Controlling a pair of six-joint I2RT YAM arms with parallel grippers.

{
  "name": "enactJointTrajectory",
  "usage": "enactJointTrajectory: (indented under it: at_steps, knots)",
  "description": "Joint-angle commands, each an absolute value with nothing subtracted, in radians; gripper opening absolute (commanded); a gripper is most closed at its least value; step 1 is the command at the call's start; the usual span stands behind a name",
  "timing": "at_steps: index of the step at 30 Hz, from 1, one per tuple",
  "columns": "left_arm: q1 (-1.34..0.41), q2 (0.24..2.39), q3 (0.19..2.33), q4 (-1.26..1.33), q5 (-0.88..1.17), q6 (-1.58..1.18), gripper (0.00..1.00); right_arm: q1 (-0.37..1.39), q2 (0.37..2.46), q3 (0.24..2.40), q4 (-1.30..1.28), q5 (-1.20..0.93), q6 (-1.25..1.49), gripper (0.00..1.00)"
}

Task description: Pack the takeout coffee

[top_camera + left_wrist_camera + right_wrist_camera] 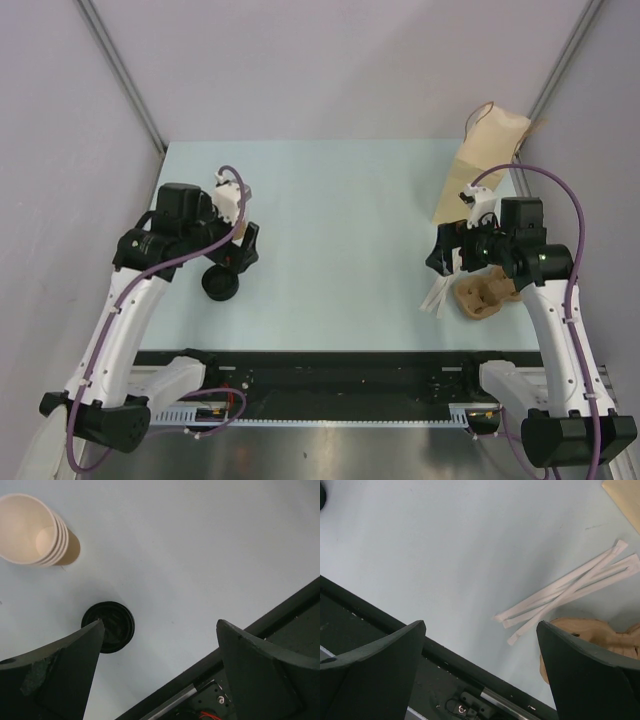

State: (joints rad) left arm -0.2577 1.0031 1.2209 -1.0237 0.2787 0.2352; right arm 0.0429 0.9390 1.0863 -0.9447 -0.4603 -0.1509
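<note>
Where the black rail bounds the near edge of the table, both arms lean out just past it, and each claw hangs over the pale surface with its jaws spread as wide as they go and nothing between them. Closest on the left, the left gripper hovers beside a round black lid, which lies flat near the rail and shows just past one fingertip in the wrist view. On the right, the right gripper hangs above bare table, with the pulp tray near the rail, partly under the arm, and a few wrapped straws lying crossed just beside the tray on its inner side. Farther in on the left, apart from the lid, a nested stack of tan cups shows its white inside to the left wrist camera; the arm hides it from above, and it stands upright. A broad stretch of bare table lies between the two arms. Toward the far right corner the paper bag stands near the table's right edge, well apart from cups and lid
</note>
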Motion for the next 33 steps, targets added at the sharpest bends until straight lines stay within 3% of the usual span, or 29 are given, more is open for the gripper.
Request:
enactJointTrajectory:
  at_steps: [1,7,13,22,33]
  knots:
    - [-0.236,1.048,1.366,-1.011,0.253,0.212,0.99,0.055,0.943,1.089,-0.928,-0.459,-0.166,1.00]
    - [-0.167,1.166,1.489,-1.011,0.170,0.150,0.99,0.100,0.957,1.089,-0.930,-0.417,-0.186,1.00]
    - [0.030,1.299,1.578,-0.963,0.138,0.086,0.98,0.129,0.965,1.089,-0.928,-0.411,-0.189,1.00]
    - [0.074,1.434,1.525,-0.856,0.137,0.063,0.82,0.153,0.973,1.089,-0.928,-0.414,-0.189,1.00]
    - [0.072,1.557,1.503,-0.772,0.121,0.034,0.51,0.169,0.979,1.089,-0.931,-0.422,-0.189,1.00]
